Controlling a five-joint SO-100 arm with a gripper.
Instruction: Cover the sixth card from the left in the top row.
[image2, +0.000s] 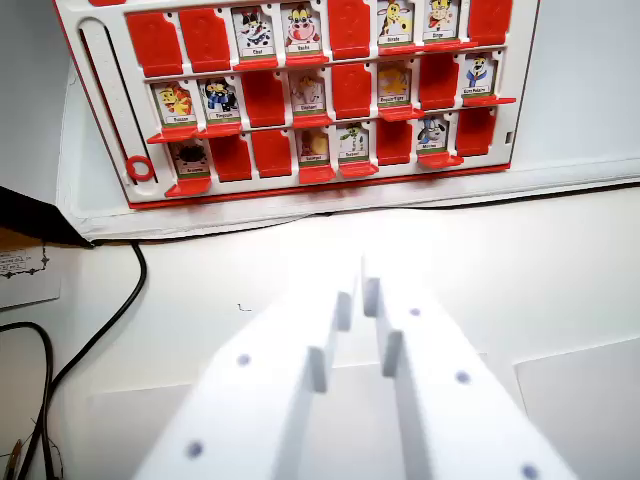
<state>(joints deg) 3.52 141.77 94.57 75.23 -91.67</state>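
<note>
The white table (200, 300) fills the wrist view and carries every item described here.

The red-and-white plastic game board (300, 95) stands upright on the table along the upper edge of the view, tilted slightly so that its right end sits higher in the picture. It holds three visible rows of small hinged frames. Some frames show plain red flaps; others show cartoon animal cards with a printed name below each figure. The names are too small to read reliably.

In the top visible row, counted from the board's left end, positions one, two, five and eight show red. Positions three, four, six and seven show picture cards. The sixth card in the top row (395, 22) shows a yellow giraffe-like figure and is uncovered. It sits in the board's upper right area, between a red flap on its left and another picture card on its right.

The white two-fingered tool (358, 295) reaches up from the bottom edge of the view, below the board and well apart from it. Its fingers (420, 380) are nearly together, with only a narrow slot between the tips, and they grip nothing.

A black cable (110, 325) curves across the table below the board's left corner. A red ring (141, 167) marks the board's left margin, beside the bottom row.
</note>
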